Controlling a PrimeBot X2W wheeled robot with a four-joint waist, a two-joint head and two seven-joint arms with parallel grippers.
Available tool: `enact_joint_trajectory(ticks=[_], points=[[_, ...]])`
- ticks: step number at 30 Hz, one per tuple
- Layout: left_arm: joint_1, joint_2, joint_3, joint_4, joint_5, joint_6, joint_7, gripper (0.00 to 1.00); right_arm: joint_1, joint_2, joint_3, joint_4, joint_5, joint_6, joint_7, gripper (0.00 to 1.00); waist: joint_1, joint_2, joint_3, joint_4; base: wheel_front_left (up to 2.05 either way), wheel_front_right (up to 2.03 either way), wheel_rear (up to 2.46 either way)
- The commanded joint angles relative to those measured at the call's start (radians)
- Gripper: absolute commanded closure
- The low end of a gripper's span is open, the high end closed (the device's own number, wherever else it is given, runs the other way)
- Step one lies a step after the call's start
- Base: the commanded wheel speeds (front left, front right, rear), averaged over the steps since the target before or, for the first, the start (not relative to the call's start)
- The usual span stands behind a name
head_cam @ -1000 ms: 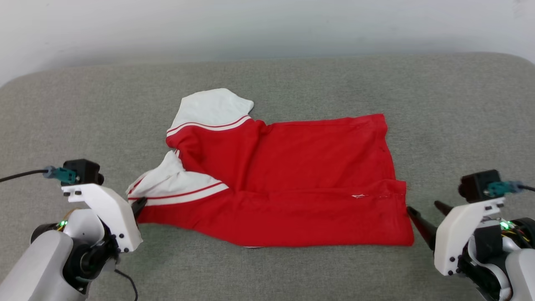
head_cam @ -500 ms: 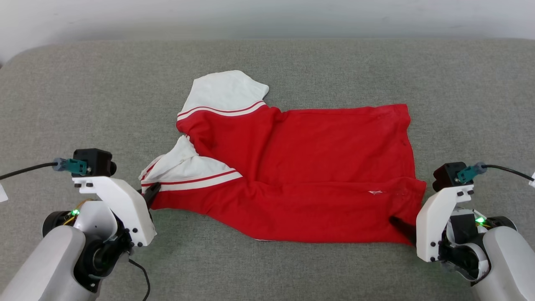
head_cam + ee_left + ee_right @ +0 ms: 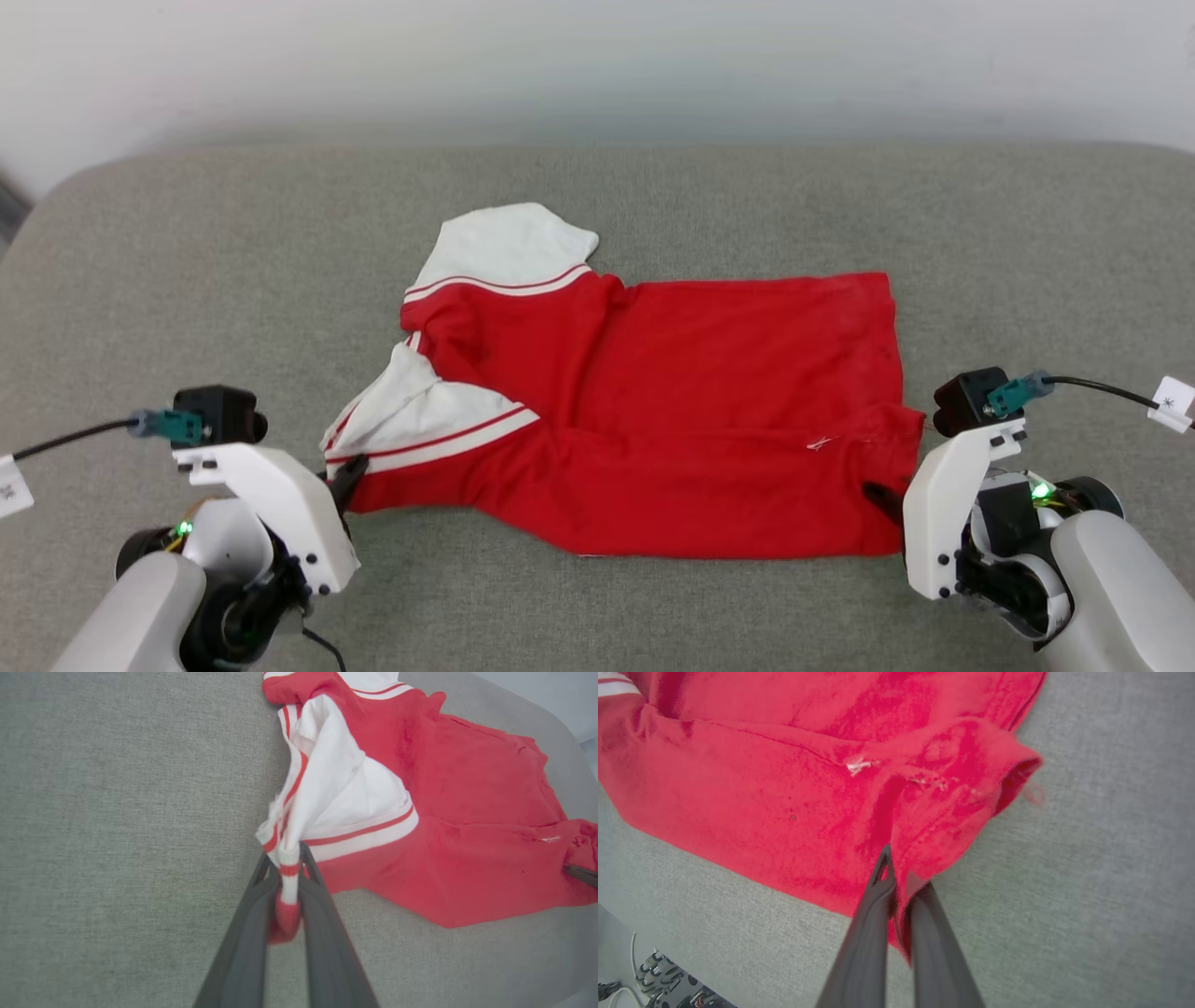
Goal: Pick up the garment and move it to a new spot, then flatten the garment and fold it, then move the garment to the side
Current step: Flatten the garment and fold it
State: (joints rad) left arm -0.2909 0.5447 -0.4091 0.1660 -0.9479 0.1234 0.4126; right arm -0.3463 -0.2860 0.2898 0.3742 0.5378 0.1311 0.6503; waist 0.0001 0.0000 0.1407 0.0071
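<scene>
Both closed: left hand (image 3: 347,474), right hand (image 3: 876,495).

Blurry garment (image 3: 448,812) tip in left hand (image 3: 286,855)

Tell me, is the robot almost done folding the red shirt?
About halfway. The garment lies spread on the grey cushion, seemingly folded once. The left end effector pinches the striped sleeve cuff, the right end effector the hem corner. Finishing the fold and moving it aside remain.
</scene>
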Motion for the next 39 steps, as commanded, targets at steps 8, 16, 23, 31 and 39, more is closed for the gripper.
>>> enact_joint_trajectory(ticks=[8,16,23,31,39], points=[[0.151,0.009,0.018,-0.044,-0.016,0.035,-0.056,1.00,0.099,-0.026,0.025,-0.074,0.026,-0.001,-0.011,1.00,-0.0001,0.0000,-0.151,-0.004,0.00,0.00,0.00],[0.280,0.044,0.031,-0.131,-0.036,0.086,-0.039,1.00,0.205,-0.035,-0.020,-0.147,0.031,-0.001,0.025,1.00,-0.0001,0.0000,-0.188,0.001,0.00,0.00,0.00],[0.335,0.013,0.028,-0.091,-0.075,0.095,-0.040,0.15,0.287,0.000,-0.058,-0.114,0.026,-0.001,-0.003,0.00,-0.0001,0.0000,-0.180,-0.006,0.00,0.00,0.00],[0.288,-0.016,0.048,-0.035,-0.051,0.074,-0.123,0.00,0.312,0.014,-0.081,-0.130,-0.014,-0.001,-0.259,0.00,-0.0001,0.0000,-0.179,-0.018,0.00,0.00,0.00],[0.176,-0.029,0.068,-0.050,0.060,0.082,-0.290,0.00,0.310,0.056,-0.184,-0.225,-0.152,-0.001,-0.530,0.00,-0.0001,0.0000,-0.168,-0.057,0.00,0.00,0.00]])
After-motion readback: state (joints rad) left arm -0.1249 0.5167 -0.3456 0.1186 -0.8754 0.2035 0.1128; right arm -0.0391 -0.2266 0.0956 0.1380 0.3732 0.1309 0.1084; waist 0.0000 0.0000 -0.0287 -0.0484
